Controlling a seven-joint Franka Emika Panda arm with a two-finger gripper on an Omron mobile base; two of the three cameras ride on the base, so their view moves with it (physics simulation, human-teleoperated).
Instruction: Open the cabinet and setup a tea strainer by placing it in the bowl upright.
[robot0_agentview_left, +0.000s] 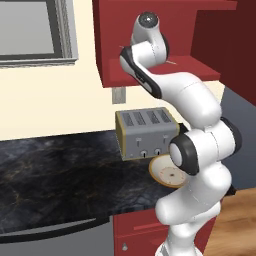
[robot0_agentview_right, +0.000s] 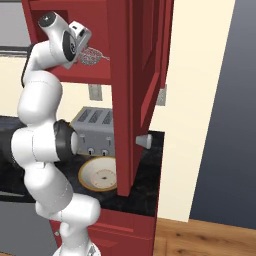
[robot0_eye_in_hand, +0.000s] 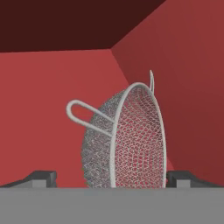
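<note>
Nearest the base, the dark marbled counter (robot0_agentview_left: 60, 175) runs along the wall, and the bowl (robot0_agentview_right: 100, 173) sits at its front edge, just ahead of the toaster (robot0_agentview_left: 146, 132), which stands toward the counter's back. The bowl is cream with a tan rim and a ring of dots at its centre, and it lies flat. In the left base view the arm's elbow covers part of it.

Above the counter, the cabinet (robot0_agentview_right: 142, 75) hangs open, its door swung out toward the camera in the right base view, with the round silver knob low on the door's edge. The arm reaches up and into the cabinet's opening.

Inside, in the hand view, the gripper (robot0_eye_in_hand: 111, 178) has its two dark finger tips spread wide apart, one at each lower corner of the view. The tea strainer (robot0_eye_in_hand: 131, 140) stands between them, tipped on its side with its round rim facing right toward the cabinet's side wall. Its looped wire handle points left. Whether the fingers touch the mesh cannot be told. In the right base view the tea strainer sits just in front of the hand, near the shelf's front edge.
</note>
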